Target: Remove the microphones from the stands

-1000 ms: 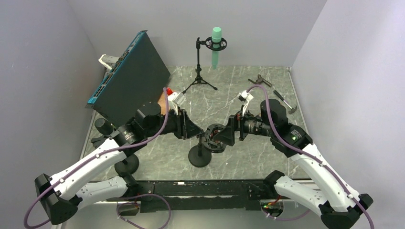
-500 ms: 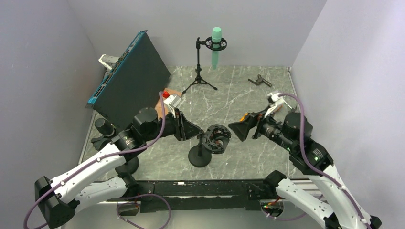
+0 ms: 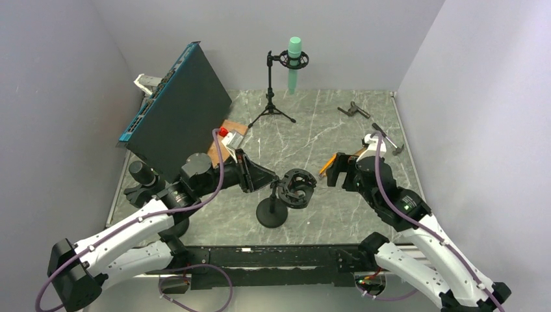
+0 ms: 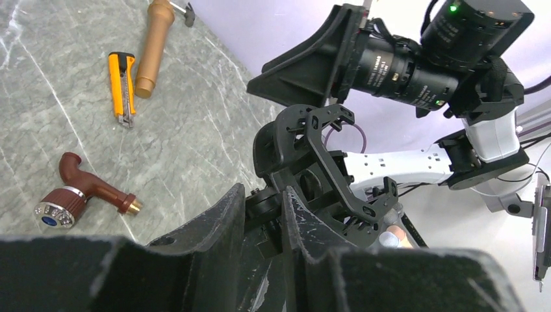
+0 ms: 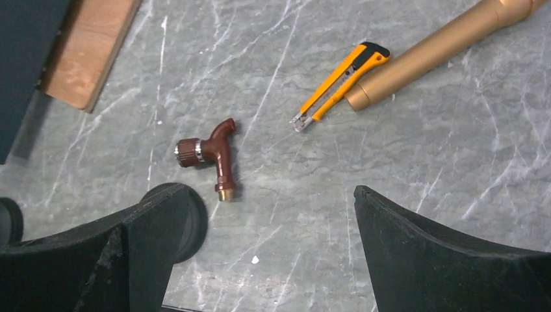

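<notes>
Gold microphone (image 5: 435, 49) lies flat on the desk (image 3: 312, 123), out of the black stand (image 3: 271, 213). In the right wrist view its long axis runs lower left to upper right, with the open round end toward the lower left. It is a smooth metallic tube, matte gold, stepped narrower near the far end. It lies just beside a yellow and black utility knife (image 5: 341, 81), roughly parallel to it.

The stand has a round flat base, a short post and an empty shock-mount ring (image 3: 295, 188) of black openwork plastic. Left hand (image 4: 263, 201) is clenched on the stand just under the ring. Right hand (image 5: 266, 192) is released, fingers spread wide, hovering above the desk and holding nothing.

A brown tap fitting (image 5: 217, 153) with a knurled cap and brass tip lies near the stand base. A wooden block (image 5: 91, 52) is at the left. The desk is grey marble-pattern, glossy.

At the back, a mint green microphone (image 3: 294, 62) hangs upright in a ring mount on a black tripod (image 3: 271, 97). A dark slab with a blue edge (image 3: 175, 107) leans tilted at the left.
</notes>
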